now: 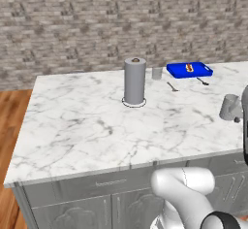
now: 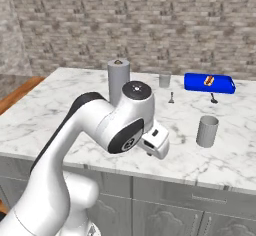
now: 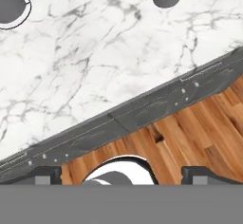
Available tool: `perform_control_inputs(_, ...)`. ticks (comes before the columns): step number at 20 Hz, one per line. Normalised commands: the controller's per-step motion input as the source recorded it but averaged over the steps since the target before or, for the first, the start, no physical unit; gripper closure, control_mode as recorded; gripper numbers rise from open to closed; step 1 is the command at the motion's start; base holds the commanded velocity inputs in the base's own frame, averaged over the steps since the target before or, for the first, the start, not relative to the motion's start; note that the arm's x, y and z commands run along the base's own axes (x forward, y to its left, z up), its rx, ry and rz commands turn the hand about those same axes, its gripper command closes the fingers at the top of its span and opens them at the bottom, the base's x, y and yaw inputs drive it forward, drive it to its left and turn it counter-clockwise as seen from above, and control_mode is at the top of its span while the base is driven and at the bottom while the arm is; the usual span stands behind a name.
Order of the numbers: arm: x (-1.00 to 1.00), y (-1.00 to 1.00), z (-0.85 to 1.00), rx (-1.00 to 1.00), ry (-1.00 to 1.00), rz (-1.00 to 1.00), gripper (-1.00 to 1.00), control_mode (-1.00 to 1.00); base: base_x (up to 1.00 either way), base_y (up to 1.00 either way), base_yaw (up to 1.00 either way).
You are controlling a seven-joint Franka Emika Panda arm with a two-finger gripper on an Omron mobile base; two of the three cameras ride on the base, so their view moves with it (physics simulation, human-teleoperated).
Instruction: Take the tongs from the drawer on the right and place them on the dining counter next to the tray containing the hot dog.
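- Dining counter [image 1: 87, 126], large white marble slab with grey veins on grey panelled cabinets: we log it as the drop-off surface, with bare marble beside the tray.
- Small bright blue rectangular tray [image 2: 209, 83] with raised rim: it sits at the far right of the slab and holds the tiny tan-bun hot dog [image 2: 209, 80] with red sausage, which marks where the tongs belong.
- Tongs: we see them nowhere yet; we judge they are inside a closed drawer. The grey fronts [image 3: 142, 116] under the slab edge look shut.
- Two-finger gripper [image 3: 121, 174]: it hangs above the counter's edge, looking down. Its dark tips stand wide apart with nothing between them, free to pull a drawer.
- Bystanders: a tall grey paper-towel roll [image 1: 134, 81], a grey cup [image 2: 207, 131], a small glass [image 2: 164, 80] and two small utensils [image 1: 172, 87] near the tray.
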Motion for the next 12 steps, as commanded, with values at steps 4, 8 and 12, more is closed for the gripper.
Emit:
perform_control_inputs(4, -0.09, -0.38, -0.06, 0.04, 0.0, -0.11, -1.0, -1.0, 0.0, 0.0, 0.0)
perform_control_inputs(8, -0.06, -0.32, -0.14, 0.04, 0.0, -0.13, -1.0, -1.0, 0.0, 0.0, 0.0)
perform_control_inputs(12, -0.07, -0.29, -0.19, 0.04, -0.03, -0.14, -1.0, -1.0, 0.0, 0.0, 0.0)
